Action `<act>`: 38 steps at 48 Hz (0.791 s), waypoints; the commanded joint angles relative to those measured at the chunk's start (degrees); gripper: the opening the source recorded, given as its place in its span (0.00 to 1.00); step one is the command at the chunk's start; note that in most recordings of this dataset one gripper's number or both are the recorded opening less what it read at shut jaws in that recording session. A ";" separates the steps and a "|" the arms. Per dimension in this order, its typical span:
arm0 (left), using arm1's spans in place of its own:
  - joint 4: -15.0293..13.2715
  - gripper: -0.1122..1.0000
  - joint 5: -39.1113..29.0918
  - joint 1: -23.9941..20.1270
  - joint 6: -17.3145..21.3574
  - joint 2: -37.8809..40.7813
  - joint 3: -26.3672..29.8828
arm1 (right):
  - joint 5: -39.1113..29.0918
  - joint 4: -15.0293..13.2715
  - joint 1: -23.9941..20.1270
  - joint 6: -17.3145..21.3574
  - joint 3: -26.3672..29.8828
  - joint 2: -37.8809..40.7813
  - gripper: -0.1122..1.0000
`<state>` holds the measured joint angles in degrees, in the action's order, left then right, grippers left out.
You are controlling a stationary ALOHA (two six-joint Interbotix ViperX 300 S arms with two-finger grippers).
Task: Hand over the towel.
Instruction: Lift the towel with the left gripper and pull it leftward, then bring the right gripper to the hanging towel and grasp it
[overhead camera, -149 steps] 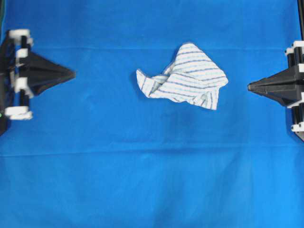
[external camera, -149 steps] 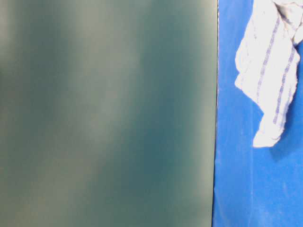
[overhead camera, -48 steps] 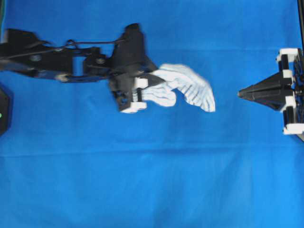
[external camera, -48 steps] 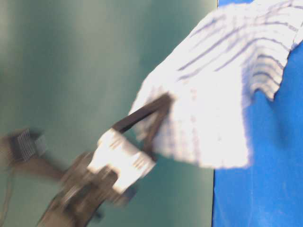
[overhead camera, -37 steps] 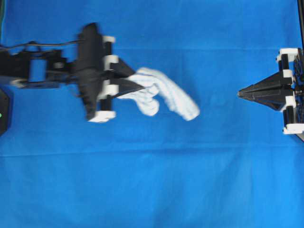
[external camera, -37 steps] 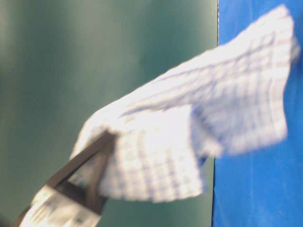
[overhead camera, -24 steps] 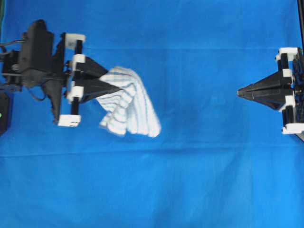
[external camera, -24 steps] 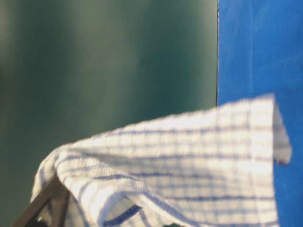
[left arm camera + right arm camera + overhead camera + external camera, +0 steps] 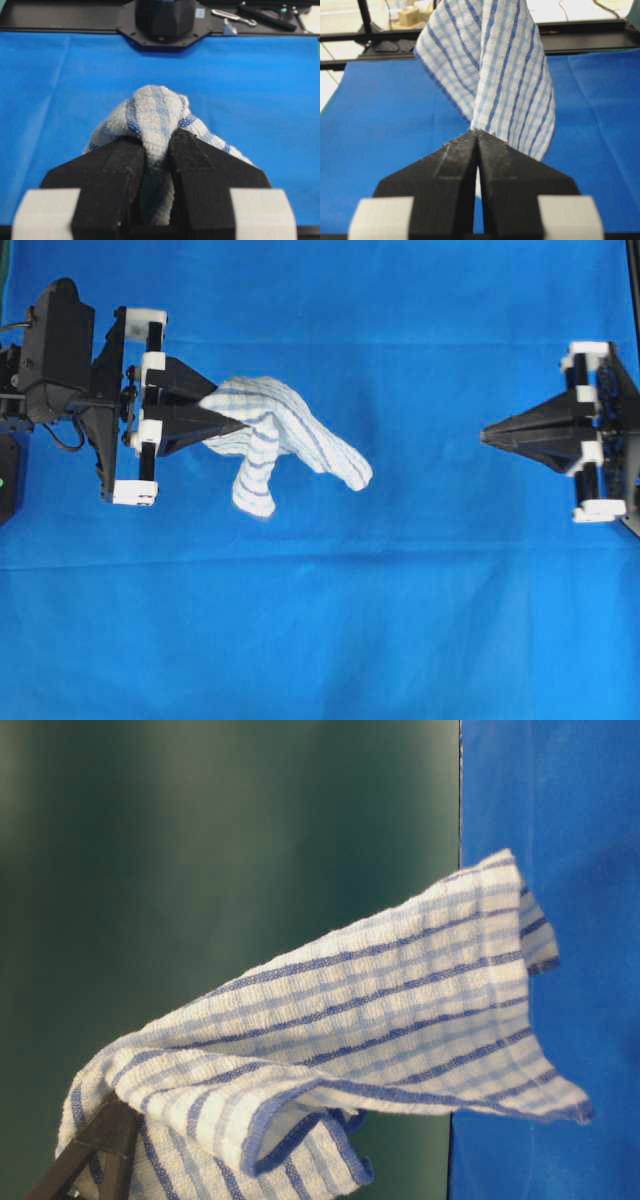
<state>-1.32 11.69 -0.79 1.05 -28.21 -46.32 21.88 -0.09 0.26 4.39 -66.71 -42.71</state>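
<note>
Two arms over blue tablecloth [image 9: 330,620], left gripper [image 9: 238,424] clamped on striped towel [image 9: 290,440], right gripper [image 9: 484,436] closed, empty, well apart.

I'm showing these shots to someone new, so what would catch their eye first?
The striped towel stands out first, hanging in the air on the left of the overhead view, pinched at one end by the left end effector over the plain blue tablecloth. Next comes the right end effector, shut and empty at the right edge, pointing at the towel across a bare gap.
</note>
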 commanded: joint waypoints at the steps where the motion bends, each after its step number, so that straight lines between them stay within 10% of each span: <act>1: -0.18 0.13 0.62 0.09 -0.09 -0.35 0.88 | 3.08 0.18 0.00 0.35 2.90 3.87 0.11; 5: -0.18 0.13 0.70 0.09 -0.09 -0.35 0.88 | 5.19 0.09 0.00 0.53 4.83 8.26 0.13; 17: -0.18 0.13 0.79 0.09 -0.09 0.00 1.05 | 9.58 0.44 0.18 0.44 16.44 25.31 0.73; 38: -0.18 0.13 1.32 1.41 0.09 0.18 0.97 | 4.13 1.41 0.70 0.18 35.42 41.48 0.74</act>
<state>-1.41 12.13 -0.09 1.05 -27.77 -46.32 26.81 1.14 0.88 4.66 -34.10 -1.32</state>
